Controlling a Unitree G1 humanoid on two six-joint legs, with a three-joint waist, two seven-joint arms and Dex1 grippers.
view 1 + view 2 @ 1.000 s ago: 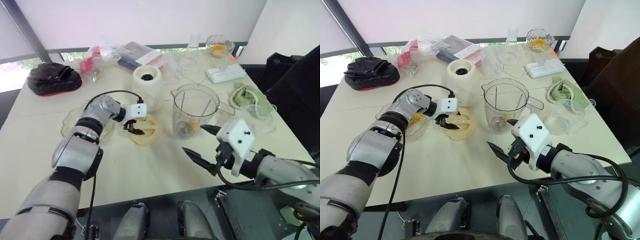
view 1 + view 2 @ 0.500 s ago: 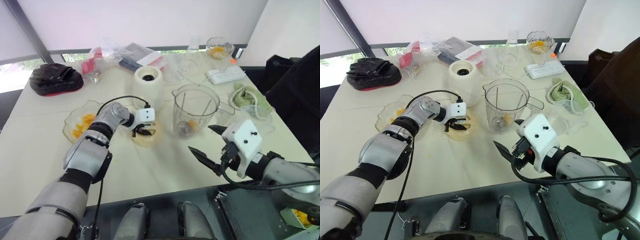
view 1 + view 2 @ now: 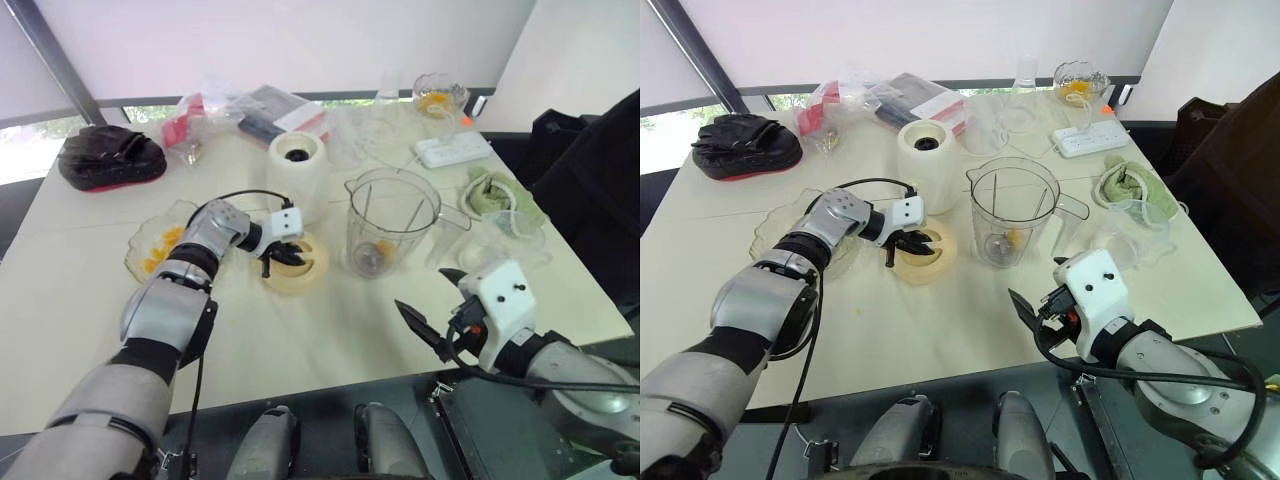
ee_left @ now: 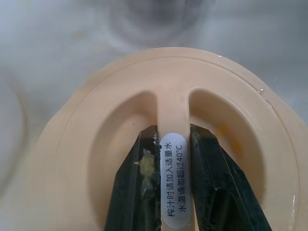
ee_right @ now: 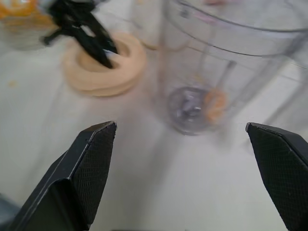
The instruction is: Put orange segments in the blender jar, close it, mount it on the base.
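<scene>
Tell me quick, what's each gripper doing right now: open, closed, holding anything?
Left gripper: closed on the handle bar of the blender lid.
Right gripper: open, holding nothing.

white sticker (image 4: 173, 180) on lid (image 4: 172, 108) handle, Chinese txt "榨汁时请加入适量水, 水温请勿超过40°C"

Blender jar (image 3: 391, 225): clear, glossy plastic. Lid (image 4: 173, 106): cream plastic, smooth, matt. Table (image 3: 300, 335): pale, smooth, matt.
</scene>
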